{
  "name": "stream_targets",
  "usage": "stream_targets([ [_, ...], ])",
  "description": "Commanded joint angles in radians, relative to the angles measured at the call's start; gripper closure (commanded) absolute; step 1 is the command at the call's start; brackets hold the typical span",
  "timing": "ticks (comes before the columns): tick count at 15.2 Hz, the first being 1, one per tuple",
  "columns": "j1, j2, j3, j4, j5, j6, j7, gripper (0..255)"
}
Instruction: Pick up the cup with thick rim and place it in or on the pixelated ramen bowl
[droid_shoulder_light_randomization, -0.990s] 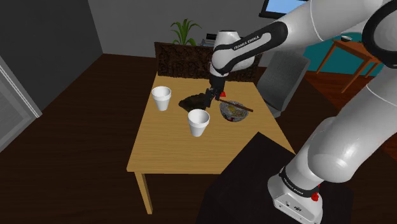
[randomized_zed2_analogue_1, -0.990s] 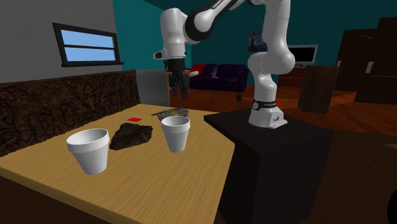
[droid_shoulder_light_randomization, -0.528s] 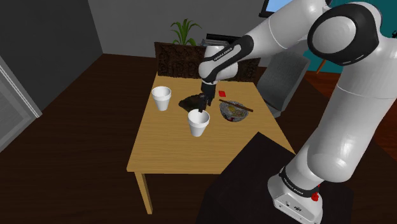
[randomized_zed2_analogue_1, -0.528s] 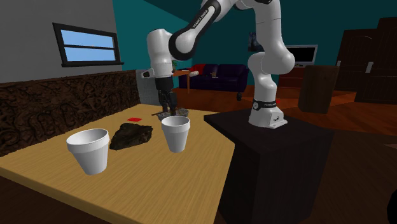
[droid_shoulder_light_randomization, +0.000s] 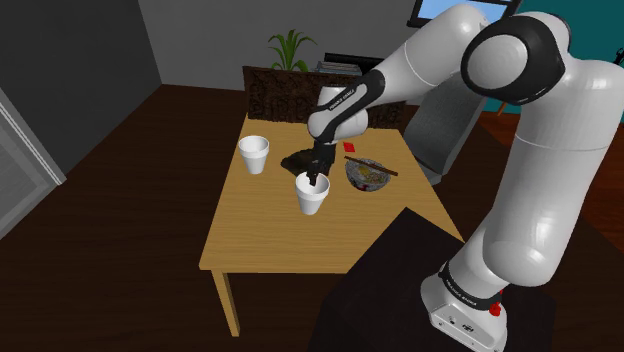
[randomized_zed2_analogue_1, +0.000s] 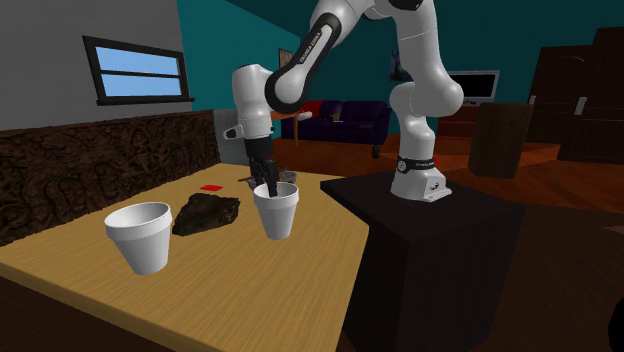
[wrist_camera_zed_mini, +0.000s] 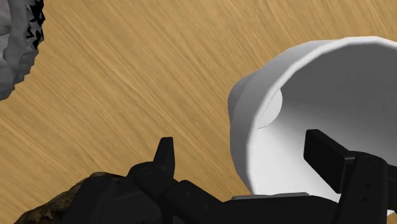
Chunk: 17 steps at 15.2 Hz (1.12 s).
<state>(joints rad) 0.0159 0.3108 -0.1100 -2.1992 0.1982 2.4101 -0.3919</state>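
Light wooden table (droid_shoulder_light_randomization: 260, 235) is standing in a dim room with a dark floor, with a brown patterned bench (droid_shoulder_light_randomization: 275, 95) and a green potted plant (droid_shoulder_light_randomization: 290, 47) sitting behind it. Going across the shoulder view from its left, a plain white tapered cup (droid_shoulder_light_randomization: 254, 154) is standing upright near the far edge. Beside it a dark, lumpy, rock-like object (droid_shoulder_light_randomization: 298, 160) is lying. In front of that lump the white cup with a thick rim (droid_shoulder_light_randomization: 312, 197) is standing upright near the table's middle. The all-black two-finger gripper (wrist_camera_zed_mini: 240, 143) is reaching down onto this cup. Its fingers are standing apart and straddling the cup's wall, one outside and one inside the mouth, and are not clamping it. The lump is lying off to the side of the outer finger. Further right, apart from the cup, the pixelated ramen bowl (droid_shoulder_light_randomization: 367, 177) is sitting with dark chopsticks (droid_shoulder_light_randomization: 375, 165) across it. A small flat red item (droid_shoulder_light_randomization: 350, 146) is lying behind the bowl. A grey chair (droid_shoulder_light_randomization: 440, 125) is standing past the table's right edge.
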Motion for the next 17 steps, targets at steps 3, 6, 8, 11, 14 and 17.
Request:
stream_targets([
  [3, 0.000, 0.006, 0.001, -0.003, 0.003, 0.010, -0.002, 0],
  [6, 0.000, 0.006, 0.001, -0.003, 0.003, 0.010, -0.002, 0],
  [8, 0.000, 0.006, 0.001, -0.003, 0.003, 0.009, -0.002, 255],
  [11, 0.000, 0.006, 0.001, -0.003, 0.003, 0.009, -0.002, 255],
  [14, 0.000, 0.006, 0.001, -0.003, 0.003, 0.010, -0.001, 255],
  [17, 0.000, 0.006, 0.001, -0.003, 0.003, 0.010, -0.002, 255],
])
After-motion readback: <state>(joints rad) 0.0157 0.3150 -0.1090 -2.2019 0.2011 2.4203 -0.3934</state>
